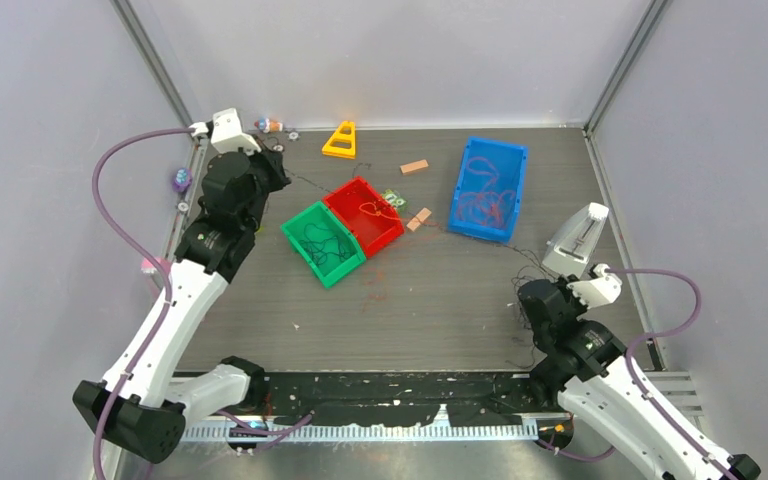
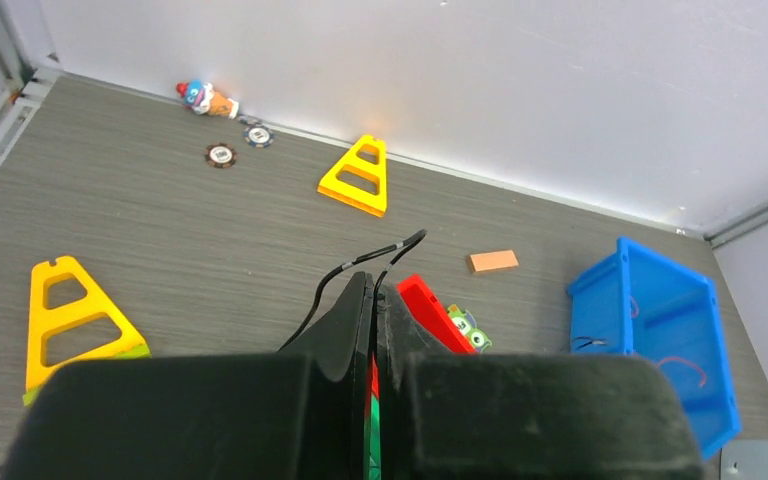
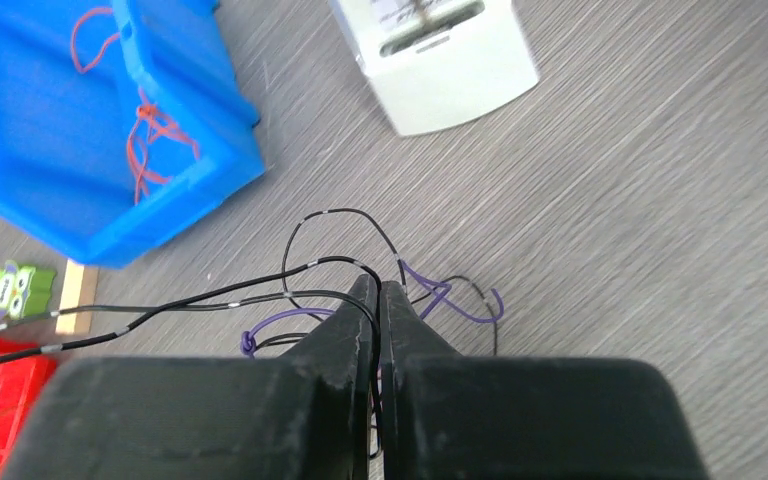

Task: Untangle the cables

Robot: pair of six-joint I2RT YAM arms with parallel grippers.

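Thin black cables (image 1: 312, 183) run across the table from my left gripper (image 1: 276, 170) toward the right. My left gripper (image 2: 374, 284) is shut, and a black cable (image 2: 352, 264) loops out of its tips. My right gripper (image 3: 379, 284) is shut on a black cable (image 3: 312, 265) that passes down between its fingers. A purple cable (image 3: 457, 307) and more black loops lie tangled around the tips. In the top view the right gripper (image 1: 524, 303) sits low over that tangle (image 1: 530, 266). Orange-red cables lie in the blue bin (image 1: 487, 192) and the red bin (image 1: 372, 211); dark ones are in the green bin (image 1: 322, 241).
A white box (image 1: 580, 236) stands just beyond the right gripper. A yellow triangular stand (image 1: 341, 140) is at the back, and a second one (image 2: 66, 318) lies left of the left gripper. Two wooden blocks (image 1: 414, 167) and a green owl toy (image 1: 392, 198) sit near the bins.
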